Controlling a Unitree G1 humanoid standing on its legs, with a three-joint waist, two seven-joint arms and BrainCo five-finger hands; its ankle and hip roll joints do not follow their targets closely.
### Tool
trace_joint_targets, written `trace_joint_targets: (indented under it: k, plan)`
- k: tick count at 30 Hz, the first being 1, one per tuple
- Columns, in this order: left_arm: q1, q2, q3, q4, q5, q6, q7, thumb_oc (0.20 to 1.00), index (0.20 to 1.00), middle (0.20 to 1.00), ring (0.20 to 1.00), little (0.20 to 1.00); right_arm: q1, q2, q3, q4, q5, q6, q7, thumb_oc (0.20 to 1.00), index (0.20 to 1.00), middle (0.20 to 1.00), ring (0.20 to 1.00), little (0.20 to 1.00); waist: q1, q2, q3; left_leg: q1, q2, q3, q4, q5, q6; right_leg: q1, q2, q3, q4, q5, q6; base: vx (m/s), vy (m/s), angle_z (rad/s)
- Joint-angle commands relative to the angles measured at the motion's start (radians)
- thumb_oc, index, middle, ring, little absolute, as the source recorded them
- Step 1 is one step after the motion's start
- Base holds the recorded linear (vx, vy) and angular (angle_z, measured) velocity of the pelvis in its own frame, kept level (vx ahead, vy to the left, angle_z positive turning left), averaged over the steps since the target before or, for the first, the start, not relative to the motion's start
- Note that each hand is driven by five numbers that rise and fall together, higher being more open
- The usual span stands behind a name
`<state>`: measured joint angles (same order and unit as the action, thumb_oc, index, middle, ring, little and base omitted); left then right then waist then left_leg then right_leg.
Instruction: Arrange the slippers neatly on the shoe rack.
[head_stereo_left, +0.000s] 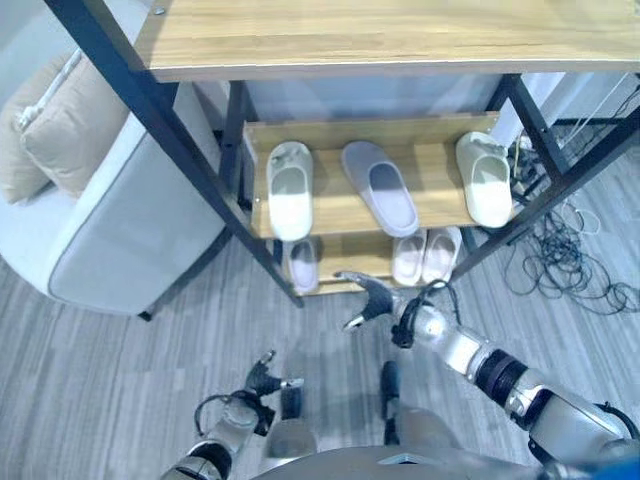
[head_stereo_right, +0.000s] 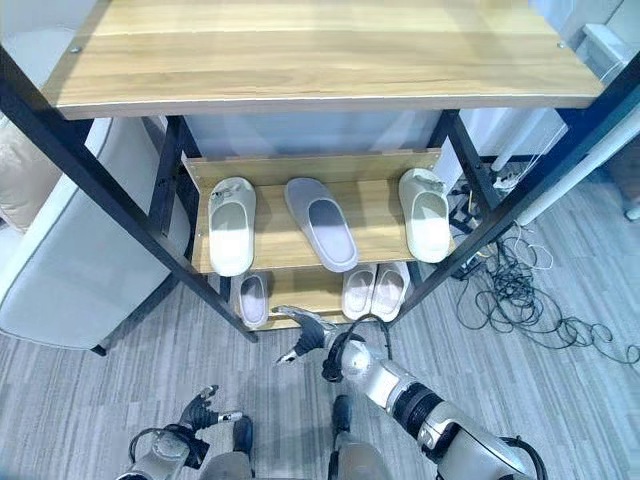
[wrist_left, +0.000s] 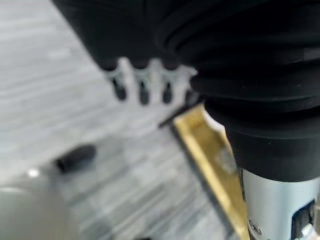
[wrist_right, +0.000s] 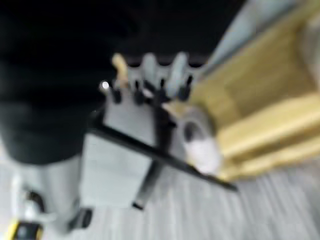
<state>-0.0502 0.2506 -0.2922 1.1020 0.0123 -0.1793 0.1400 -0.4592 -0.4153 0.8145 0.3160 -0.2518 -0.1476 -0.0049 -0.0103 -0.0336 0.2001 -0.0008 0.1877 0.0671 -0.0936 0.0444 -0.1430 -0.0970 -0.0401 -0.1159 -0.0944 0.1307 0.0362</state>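
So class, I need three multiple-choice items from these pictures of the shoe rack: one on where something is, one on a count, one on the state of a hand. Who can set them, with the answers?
1. Where is the grey slipper on the middle shelf?
A. at the left end
B. between the two cream slippers
C. on the floor

2. How many slippers lie on the middle shelf?
A. one
B. three
C. five

3. What is the right hand doing?
A. holding a slipper
B. open, holding nothing
C. resting on the top shelf

Answers:
1 B: it lies with the left cream slipper on one side and the right cream slipper on the other.
2 B: two cream and one grey.
3 B: its fingers are spread in front of the bottom shelf, with nothing in them.
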Motion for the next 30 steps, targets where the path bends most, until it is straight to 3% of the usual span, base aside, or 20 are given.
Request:
trace_joint_targets:
  k: [1, 4, 6, 10, 20, 30]
  plan:
    - [-0.063, -0.039, -0.076, 0.083, 0.047, -0.025, 0.065, 1.0, 1.0, 1.0, 1.0, 1.0, -0.078, -0.061, -0.15, -0.054, -0.27, -0.08, -0.222, 1.0, 1.0, 1.0, 1.0, 1.0, -0.005, 0.073, 0.024, -0.049, 0.024, -0.027, 0.006, 0.033, 0.022, -0.069, -0.043, 0.039, 0.241, -0.234, 0.066, 0.04, 0.017, 0.0]
    - [-0.047, -0.041, -0.083, 0.073, 0.061, -0.037, 0.082, 1.0, 1.0, 1.0, 1.0, 1.0, -0.08, -0.16, -0.227, -0.124, -0.432, -0.058, -0.351, 1.0, 1.0, 1.0, 1.0, 1.0, -0.005, 0.074, 0.02, -0.047, 0.026, -0.027, 0.006, 0.03, 0.022, -0.064, -0.042, 0.034, 0.239, -0.235, 0.069, 0.04, 0.007, -0.02]
    - [-0.034, -0.032, -0.078, 0.059, 0.056, -0.041, 0.079, 1.0, 1.0, 1.0, 1.0, 1.0, -0.101, -0.22, -0.33, -0.124, -0.407, -0.028, -0.411, 1.0, 1.0, 1.0, 1.0, 1.0, -0.004, 0.071, 0.017, -0.052, 0.027, -0.033, 0.006, 0.03, 0.023, -0.068, -0.044, 0.028, 0.239, -0.234, 0.071, 0.0, 0.0, 0.0]
    - [-0.021, -0.01, -0.078, 0.046, 0.059, -0.049, 0.075, 1.0, 1.0, 1.0, 1.0, 1.0, -0.174, -0.312, -0.379, -0.018, -0.427, 0.015, -0.474, 1.0, 1.0, 1.0, 1.0, 1.0, 0.011, 0.068, 0.03, -0.076, 0.025, -0.047, 0.006, 0.034, 0.021, -0.089, -0.046, 0.021, 0.248, -0.231, 0.075, -0.01, -0.008, 0.04]
    - [-0.042, 0.04, -0.099, 0.02, 0.053, -0.062, 0.114, 1.0, 1.0, 1.0, 1.0, 1.0, -0.458, -0.354, -0.261, 0.244, -0.348, 0.071, -0.526, 1.0, 1.0, 1.0, 1.0, 1.0, 0.05, 0.064, 0.083, -0.185, 0.016, -0.066, 0.009, 0.067, 0.015, -0.211, -0.066, 0.021, 0.294, -0.218, 0.082, -0.02, -0.007, 0.0]
    - [-0.059, 0.064, -0.144, -0.005, 0.059, -0.071, 0.126, 1.0, 1.0, 1.0, 1.0, 1.0, -0.583, -0.335, -0.274, 0.35, -0.129, 0.026, -0.547, 1.0, 1.0, 1.0, 1.0, 1.0, 0.067, 0.072, 0.109, -0.235, 0.0, -0.074, 0.012, 0.068, 0.016, -0.259, -0.079, 0.026, 0.299, -0.205, 0.085, 0.01, 0.01, 0.03]
